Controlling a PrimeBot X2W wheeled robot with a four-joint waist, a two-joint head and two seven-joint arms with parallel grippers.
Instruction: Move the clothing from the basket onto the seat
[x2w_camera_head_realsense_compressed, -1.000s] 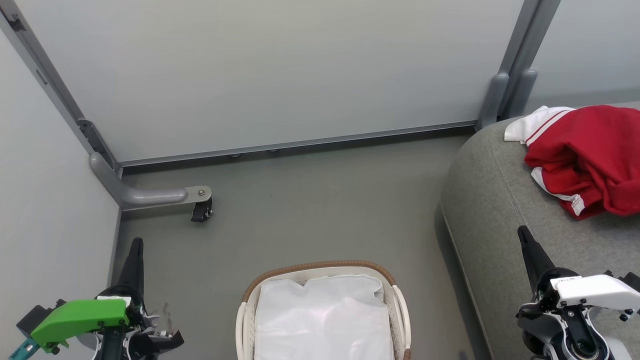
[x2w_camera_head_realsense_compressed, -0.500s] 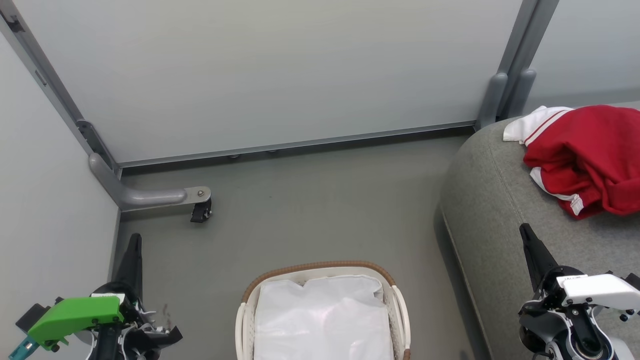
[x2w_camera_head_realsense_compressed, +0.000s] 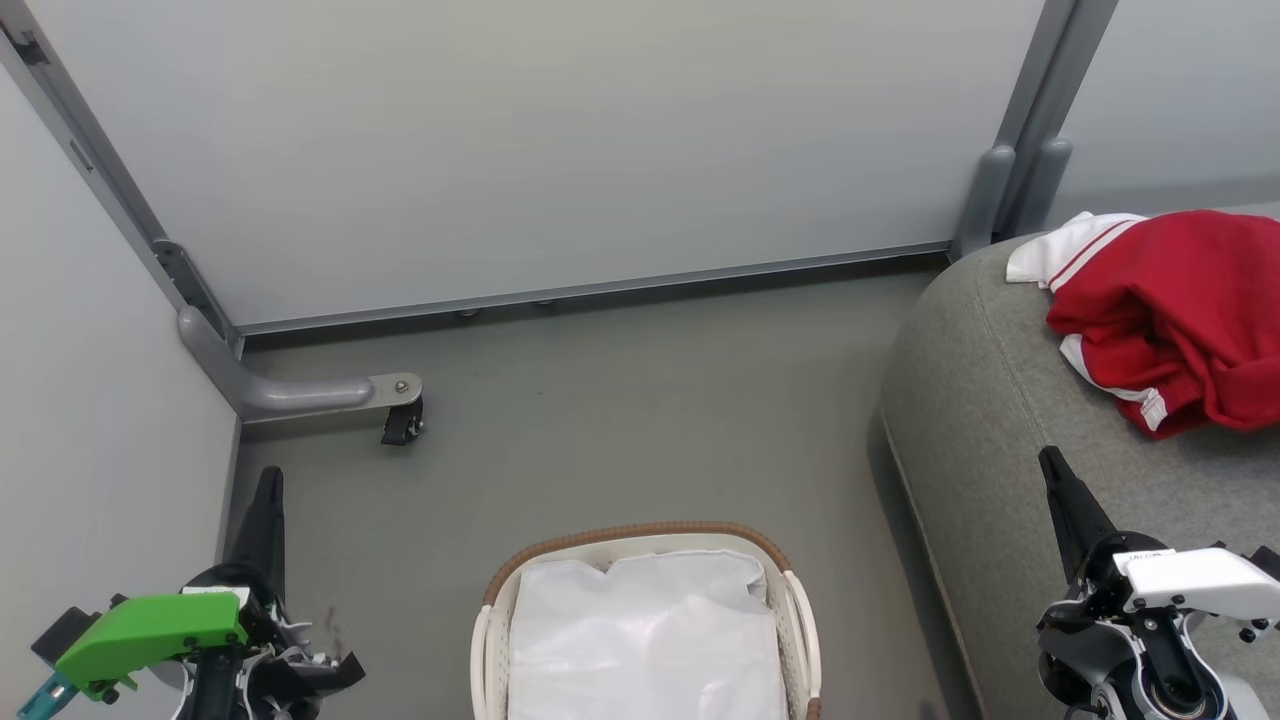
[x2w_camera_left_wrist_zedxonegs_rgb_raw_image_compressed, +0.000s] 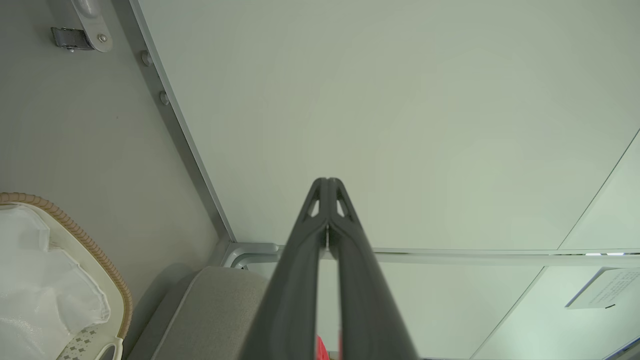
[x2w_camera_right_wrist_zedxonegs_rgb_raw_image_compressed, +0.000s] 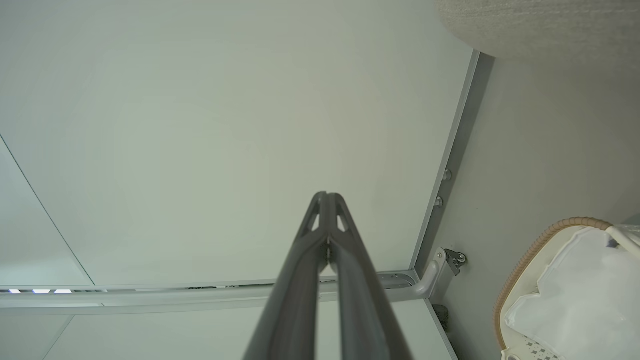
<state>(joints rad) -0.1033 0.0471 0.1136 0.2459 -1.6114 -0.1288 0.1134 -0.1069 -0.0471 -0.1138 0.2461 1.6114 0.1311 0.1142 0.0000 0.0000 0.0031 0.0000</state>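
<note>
A heap of bright red clothing (x2w_camera_head_realsense_compressed: 1190, 310), soft and crumpled, lies on top of the seat (x2w_camera_head_realsense_compressed: 1000, 420) at the right of the head view. White panels with thin red stripes show along its left edge and at a cuff near its lower side. The seat is large, covered in grey woven fabric, with rounded edges and a stitched seam running along its curve.

The basket (x2w_camera_head_realsense_compressed: 640, 531) stands on the floor (x2w_camera_head_realsense_compressed: 620, 420) at bottom centre, just left of the seat. It is oval, of white perforated plastic, with a brown woven rim and a looped white handle at each side. Inside it lies a plain white liner (x2w_camera_head_realsense_compressed: 645, 640), smooth and slightly wrinkled, with no red fabric on it.

The floor is flat matte grey. Behind it stand pale, smooth partition panels (x2w_camera_head_realsense_compressed: 540, 140) in grey metal frames; one curved metal foot ends in a small black caster (x2w_camera_head_realsense_compressed: 403, 424).

The left gripper (x2w_camera_head_realsense_compressed: 268, 490) points upward at lower left, above a bright green plastic cover (x2w_camera_head_realsense_compressed: 150, 630). In the left wrist view its two long dark fingers meet at the tips, closed on nothing. The right gripper (x2w_camera_head_realsense_compressed: 1050, 465) rises at lower right, in front of the seat's edge, above a white housing (x2w_camera_head_realsense_compressed: 1190, 580). In the right wrist view its fingers are likewise pressed together, empty and touching nothing.
</note>
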